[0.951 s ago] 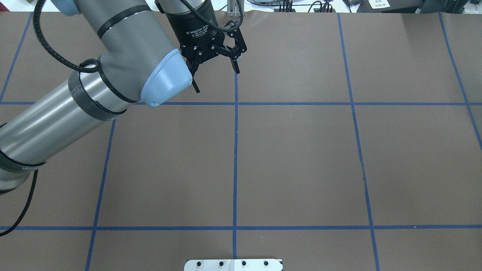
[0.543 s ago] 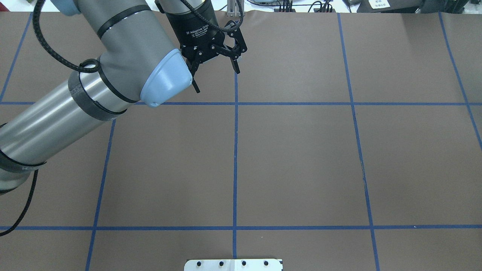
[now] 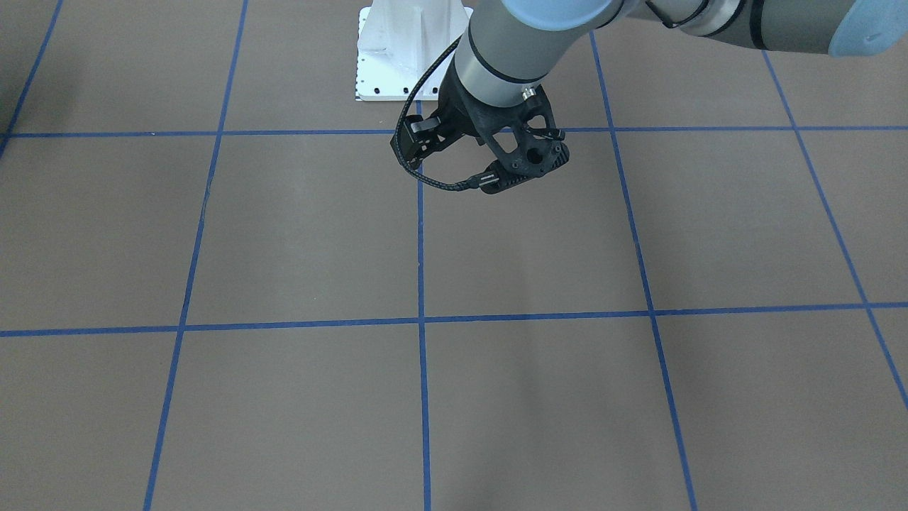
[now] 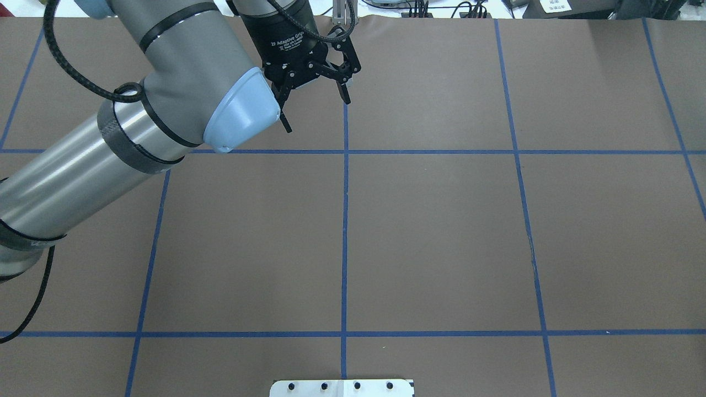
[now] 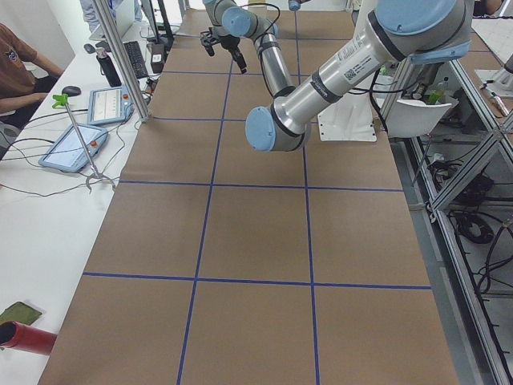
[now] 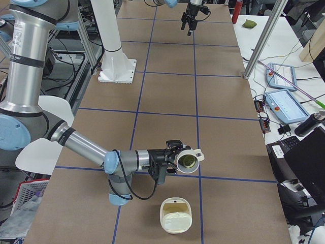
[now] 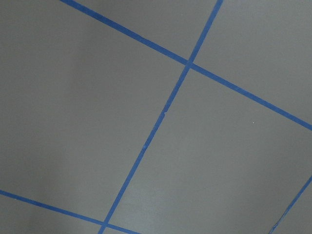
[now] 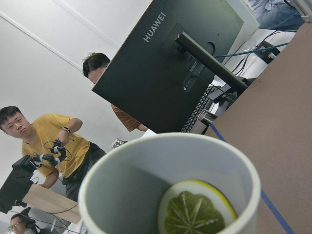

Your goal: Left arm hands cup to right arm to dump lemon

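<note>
My right gripper (image 6: 172, 154) carries the cup (image 6: 189, 160) at its tip, though I cannot tell from this side view how its fingers sit. The cup lies tipped on its side, mouth outward. I judge this is to spill the lemon slice (image 8: 196, 210), which rests deep inside. A cream container (image 6: 175, 216) stands just below and ahead. The left gripper (image 4: 318, 116) hangs spread and empty, well apart.

We see a brown bench (image 4: 441, 231) crossed by blue tape lines (image 4: 345, 237). On it, near the right hand (image 6: 175, 154) but apart from it, toward the bench's end, sits a cream-white tub (image 6: 176, 216). Beyond that hand stands a black HUAWEI monitor (image 8: 165, 63), and a man in a yellow shirt (image 8: 48, 136) sits off to its side.
</note>
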Robot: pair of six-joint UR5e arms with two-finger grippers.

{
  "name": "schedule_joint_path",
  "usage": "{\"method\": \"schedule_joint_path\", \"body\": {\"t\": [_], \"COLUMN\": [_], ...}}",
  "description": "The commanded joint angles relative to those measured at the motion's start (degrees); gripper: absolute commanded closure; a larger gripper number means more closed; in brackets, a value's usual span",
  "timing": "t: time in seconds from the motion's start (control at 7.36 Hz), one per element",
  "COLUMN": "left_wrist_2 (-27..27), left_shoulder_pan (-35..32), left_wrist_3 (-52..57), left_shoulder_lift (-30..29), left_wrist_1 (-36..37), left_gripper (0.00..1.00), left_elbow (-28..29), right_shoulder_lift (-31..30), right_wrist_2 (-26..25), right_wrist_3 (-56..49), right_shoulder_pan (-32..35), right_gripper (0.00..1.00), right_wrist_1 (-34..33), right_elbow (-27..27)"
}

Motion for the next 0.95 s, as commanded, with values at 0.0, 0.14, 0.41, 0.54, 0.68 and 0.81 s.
{"method": "schedule_joint_path", "body": {"t": [0.0, 0.14, 0.41, 0.54, 0.68, 0.81], "left_wrist_2": [0.0, 0.0, 0.0, 0.0, 0.0, 0.0], "left_shoulder_pan": [-0.2, -0.4, -0.9, -0.9, -0.9, -1.1], "left_wrist_3": [0.0, 0.0, 0.0, 0.0, 0.0, 0.1], "left_shoulder_lift": [-0.3, -0.5, -0.5, -0.5, -0.5, -0.5], "left_wrist_1": [0.0, 0.1, 0.1, 0.0, 0.0, 0.0], "left_gripper": [0.0, 0.0, 0.0, 0.0, 0.0, 0.0], "left_elbow": [0.0, 0.0, -0.5, -0.5, -0.4, -0.4], "right_shoulder_lift": [4.0, 4.1, 4.0, 3.8, 3.4, 2.6], "right_wrist_2": [4.8, 5.2, 6.8, 7.0, 7.8, 8.6], "right_wrist_3": [4.7, 6.7, 12.0, 15.5, 17.6, 17.8], "right_shoulder_pan": [4.2, 4.2, 4.2, 4.2, 4.6, 5.0], "right_gripper": [1.0, 1.0, 1.0, 1.0, 1.0, 1.0], "right_wrist_1": [0.0, 0.1, 0.5, 2.1, 3.8, 4.5], "right_elbow": [-3.3, -3.8, -3.6, -3.7, -3.7, -4.0]}}
